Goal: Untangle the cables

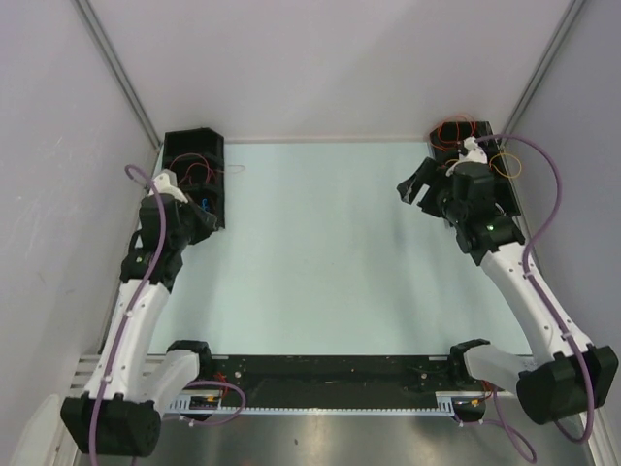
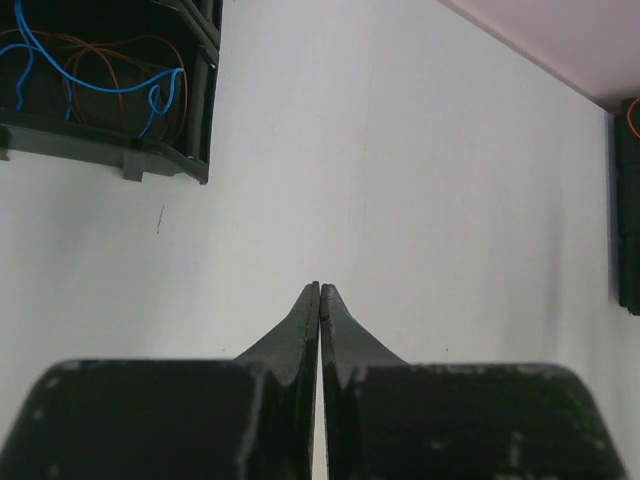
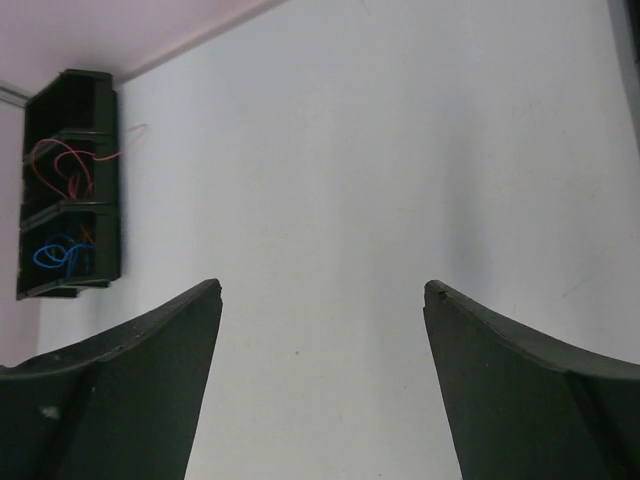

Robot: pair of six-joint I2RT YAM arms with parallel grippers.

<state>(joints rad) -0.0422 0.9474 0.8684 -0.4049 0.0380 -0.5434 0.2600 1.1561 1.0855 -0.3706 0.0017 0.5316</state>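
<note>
The cables lie in two black bins. In the left bin (image 1: 194, 146) there is a red cable (image 1: 195, 173) and a blue cable (image 1: 208, 203). The right bin (image 1: 441, 150) holds a red cable (image 1: 454, 129) and an orange cable (image 1: 506, 163). My left gripper (image 1: 210, 222) hovers just in front of the left bin. In its wrist view it (image 2: 320, 290) is shut on nothing, with blue cable (image 2: 100, 86) and orange cable (image 2: 110, 48) loops up to the left. My right gripper (image 1: 416, 190) hangs left of the right bin. It (image 3: 322, 290) is open and empty over bare table.
The pale table (image 1: 320, 252) runs between the two bins. Grey walls close the back and both sides. A black rail (image 1: 330, 369) with the arm bases crosses the near edge. The far left bin (image 3: 70, 180) shows red (image 3: 60, 160) and blue (image 3: 55, 252) loops.
</note>
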